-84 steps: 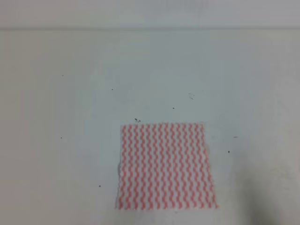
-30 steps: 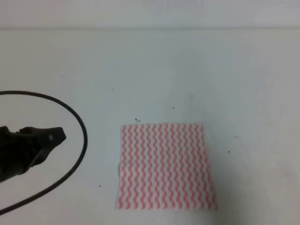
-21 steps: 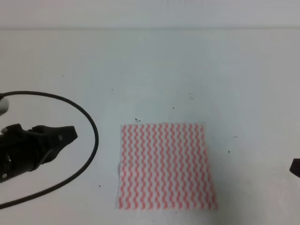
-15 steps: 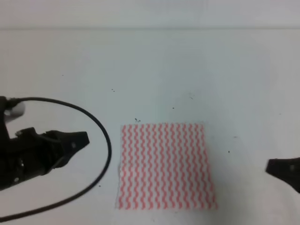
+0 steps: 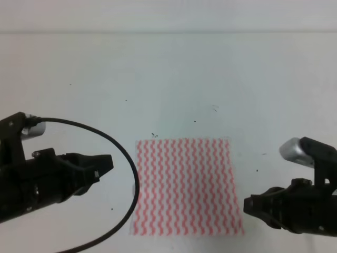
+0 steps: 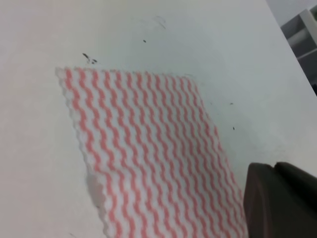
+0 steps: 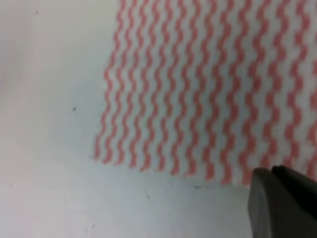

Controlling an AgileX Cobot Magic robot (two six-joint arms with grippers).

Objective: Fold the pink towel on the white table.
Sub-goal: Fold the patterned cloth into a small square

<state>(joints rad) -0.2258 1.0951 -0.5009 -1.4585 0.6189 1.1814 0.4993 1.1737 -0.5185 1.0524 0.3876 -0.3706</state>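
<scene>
Approach stage: left gripper (image 5: 105, 163) and right gripper (image 5: 251, 204), jaws apparently closed and empty, flank the flat pink towel (image 5: 185, 185), which next calls for pinching its edges.

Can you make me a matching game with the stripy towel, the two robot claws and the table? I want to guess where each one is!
Things:
1. pink towel
2. left gripper
3. right gripper
4. white table

Places or looks:
A. beside the towel's near right corner
B. plain, with tiny dark specks
C. lying flat and unfolded in the middle
D. off the towel's left edge, with a black cable looping past it

Pairs: 1-C, 2-D, 3-A, 4-B
</scene>
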